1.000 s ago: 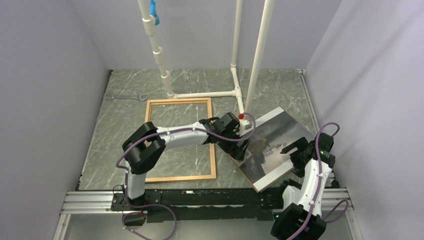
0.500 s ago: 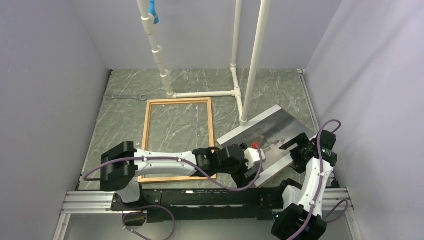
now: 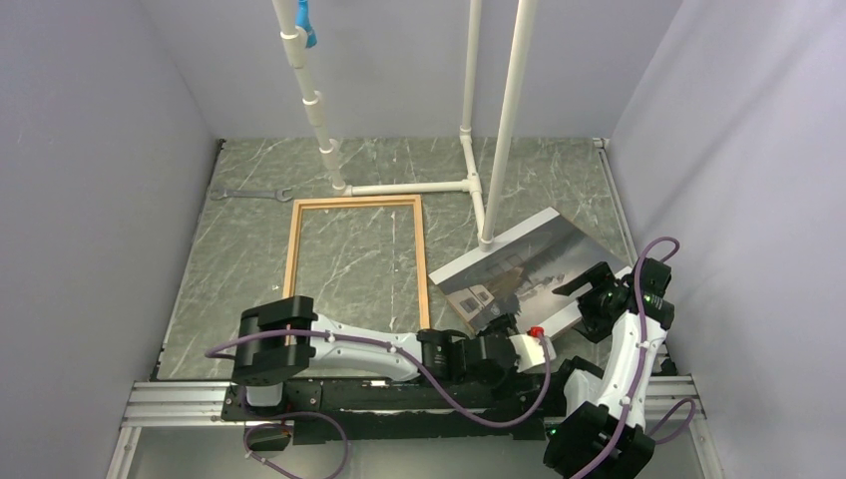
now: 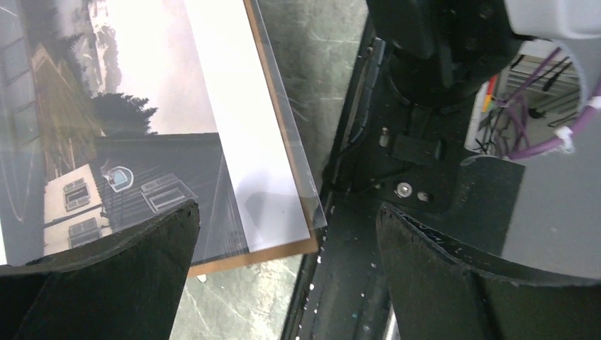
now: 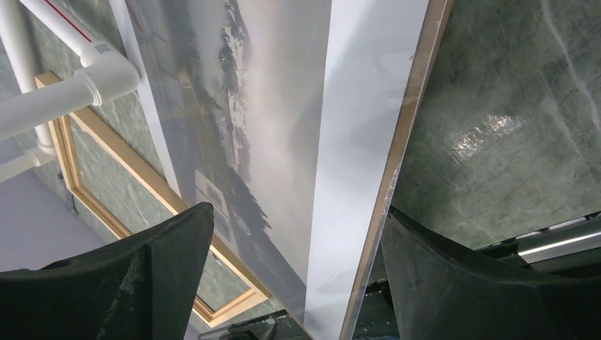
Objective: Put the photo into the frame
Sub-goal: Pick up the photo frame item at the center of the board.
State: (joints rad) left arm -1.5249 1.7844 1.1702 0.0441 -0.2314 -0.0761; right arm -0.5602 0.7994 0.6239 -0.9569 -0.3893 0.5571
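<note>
The photo (image 3: 524, 261) lies picture side up on the right part of the counter (image 3: 249, 269), well short of its place. The frame (image 3: 354, 202) lies flat to its left with nothing in its opening. The print's leftmost corner sits just beside the frame's right strip, though I cannot tell whether they touch. The coming move turns on a mismatch. The frame's long sides run from near to far, while the photo's long axis slants from left to far-right. By my judgement the print has to swing round as well as slide left before its edges can line up with the opening. Both hands are at the photo. The left hand (image 3: 497, 325) reaches along the near edge to the print's near corner, which puts it closer to the frame. Its wrist view shows the fingers spread wide, holding nothing, with that corner and a brown panel (image 4: 255, 256) under it below the gap. The right hand (image 3: 589, 292) is at the photo's right-hand edge, fingers also spread wide. That edge runs between them, but no closed grip shows. The base of the white pipe (image 3: 509, 120) stands just at the print's far edge and looks likely to obstruct a careless turn.
</note>
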